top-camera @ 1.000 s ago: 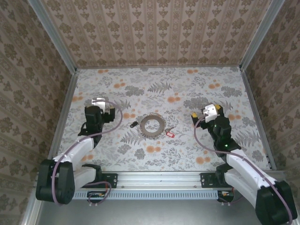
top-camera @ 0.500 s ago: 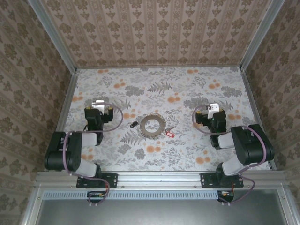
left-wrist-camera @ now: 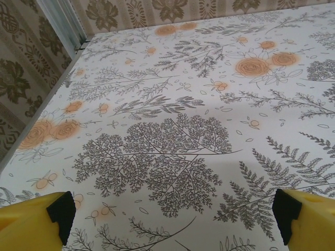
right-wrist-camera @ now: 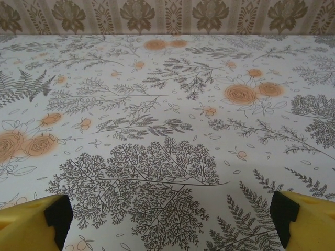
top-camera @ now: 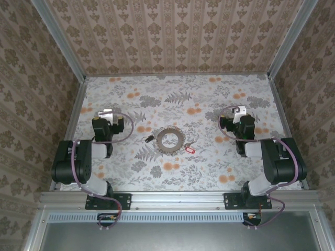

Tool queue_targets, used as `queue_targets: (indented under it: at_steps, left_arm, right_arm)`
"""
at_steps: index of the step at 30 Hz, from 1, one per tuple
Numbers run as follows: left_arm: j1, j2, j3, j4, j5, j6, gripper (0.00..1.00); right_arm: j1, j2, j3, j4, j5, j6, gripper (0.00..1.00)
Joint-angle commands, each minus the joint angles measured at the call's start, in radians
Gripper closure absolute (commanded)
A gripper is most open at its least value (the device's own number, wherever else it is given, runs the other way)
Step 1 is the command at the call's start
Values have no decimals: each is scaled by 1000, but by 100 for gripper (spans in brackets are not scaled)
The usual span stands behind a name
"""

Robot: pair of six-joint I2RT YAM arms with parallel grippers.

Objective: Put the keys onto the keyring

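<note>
Left gripper (left-wrist-camera: 172,222): jaws wide apart, nothing between them. Yellow fingers (left-wrist-camera: 31,217) with black pads sit at the bottom corners of the left wrist view, over bare floral table (top-camera: 172,99).

Right gripper (right-wrist-camera: 167,217): same state, spread wide and holding nothing, with yellow fingertips (right-wrist-camera: 306,217) at the frame corners. It looks over floral print toward the wallpapered back wall (right-wrist-camera: 167,15).

Top view:
- both arms are folded back near their bases, wrists pointing at the far wall
- left arm is on the left side of the table, right arm on the right side
- keyring (top-camera: 170,139) lies flat mid-table, between the two arms
- it sits to the right of the left gripper and to the left of the right gripper, well apart from both, and slightly nearer the base rail (top-camera: 178,201) than either
- small black end piece (top-camera: 149,138) is just off the ring's left edge; can't tell whether it is joined to the coil
- key (top-camera: 189,149), red tag visible, lies on the table just beside the ring at its near-right, outside the loop
- can't tell whether the key touches the ring; it is too small here
- key is closer to the right gripper than to the left, not within reach of either set of fingers

Key is not yet on the ring.
</note>
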Motion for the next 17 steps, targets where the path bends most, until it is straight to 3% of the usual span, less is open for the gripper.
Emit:
queue_targets:
  at_steps: [1,17]
  left_arm:
    - [4,-12,14,-8,19,-23,0]
    - [4,-10,13,-8,20,-23,0]
  right_arm:
    - [0,-12,7,-12,14,20,0]
    - [0,-12,9,-16,17,21,0]
